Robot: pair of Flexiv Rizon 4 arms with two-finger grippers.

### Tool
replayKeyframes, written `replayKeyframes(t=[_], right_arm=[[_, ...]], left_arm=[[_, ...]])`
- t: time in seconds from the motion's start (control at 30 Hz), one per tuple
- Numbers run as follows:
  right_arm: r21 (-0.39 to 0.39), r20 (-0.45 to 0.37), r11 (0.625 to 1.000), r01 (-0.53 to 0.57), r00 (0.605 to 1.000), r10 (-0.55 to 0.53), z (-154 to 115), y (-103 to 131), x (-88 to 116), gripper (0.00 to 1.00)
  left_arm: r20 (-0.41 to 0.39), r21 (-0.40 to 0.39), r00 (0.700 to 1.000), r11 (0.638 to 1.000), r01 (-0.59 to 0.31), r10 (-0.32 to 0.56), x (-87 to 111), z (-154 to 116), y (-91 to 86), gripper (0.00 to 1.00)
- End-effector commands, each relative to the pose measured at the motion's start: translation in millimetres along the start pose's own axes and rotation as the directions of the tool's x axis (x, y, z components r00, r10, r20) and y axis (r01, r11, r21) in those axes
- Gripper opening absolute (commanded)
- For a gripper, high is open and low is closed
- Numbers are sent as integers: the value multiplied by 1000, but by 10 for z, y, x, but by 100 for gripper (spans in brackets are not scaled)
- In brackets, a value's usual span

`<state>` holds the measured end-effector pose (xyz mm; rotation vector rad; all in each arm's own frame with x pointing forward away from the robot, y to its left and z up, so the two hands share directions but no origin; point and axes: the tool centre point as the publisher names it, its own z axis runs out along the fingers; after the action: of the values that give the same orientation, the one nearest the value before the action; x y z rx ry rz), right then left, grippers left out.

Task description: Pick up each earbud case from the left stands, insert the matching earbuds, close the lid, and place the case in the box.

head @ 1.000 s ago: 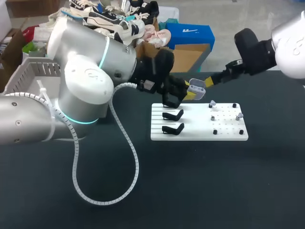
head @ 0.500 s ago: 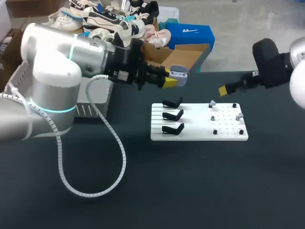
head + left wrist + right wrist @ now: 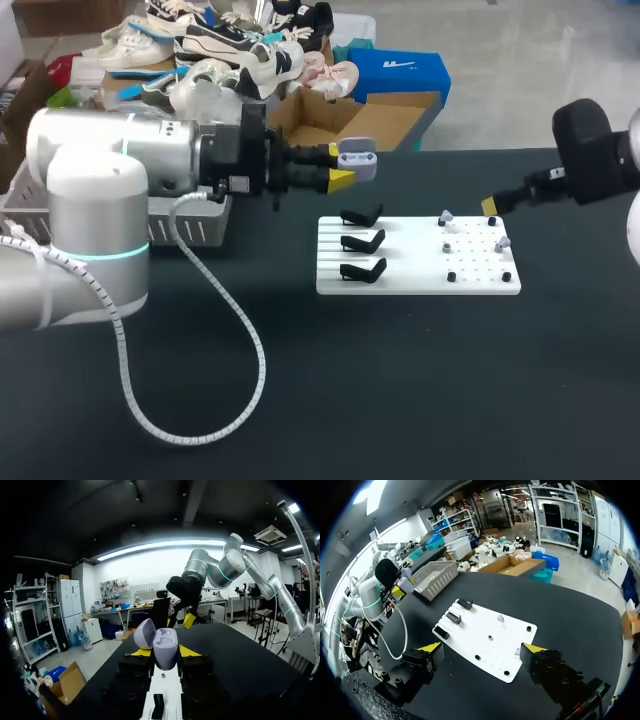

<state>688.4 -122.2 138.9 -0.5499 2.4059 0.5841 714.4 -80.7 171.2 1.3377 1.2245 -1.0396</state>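
Note:
My left gripper [image 3: 343,166] is shut on a lavender earbud case [image 3: 357,158], held in the air above the left end of the white board [image 3: 420,272]. In the left wrist view the case [image 3: 165,649] sits between the yellow tips with its lid [image 3: 144,633] open. Three black stands [image 3: 363,242] on the board's left side are empty. Small grey earbuds [image 3: 446,217] sit on the board's right side. My right gripper [image 3: 482,648] is open and empty, high above the board [image 3: 485,635], off its right end in the head view.
A grey slatted basket [image 3: 192,228] stands on the table left of the board, behind my left arm; it is also seen in the right wrist view [image 3: 436,576]. A white cable [image 3: 225,330] loops over the dark table in front.
My left arm has swung back to the left with the case, away from the board. My right gripper has drawn off to the right, away from the case.

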Motion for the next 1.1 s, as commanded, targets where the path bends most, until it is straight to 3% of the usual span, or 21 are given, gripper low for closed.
replayKeyframes(t=[0.03,0.43,0.83,1.1], right_arm=[[25,-3,1000,-1,1000,1,-30,41,20,100],[32,7,1000,0,1000,0,-65,51,64,100],[166,-194,985,36,981,-4,-98,-234,187,100],[199,-237,979,54,971,-6,-17,-435,396,100]], left_arm=[[33,-26,999,1000,-13,14,60,151,16,0],[4,-33,999,999,-40,40,82,224,-12,0],[4,-33,999,999,-40,40,82,224,-12,0],[4,-33,999,999,-40,40,82,224,-12,0]])
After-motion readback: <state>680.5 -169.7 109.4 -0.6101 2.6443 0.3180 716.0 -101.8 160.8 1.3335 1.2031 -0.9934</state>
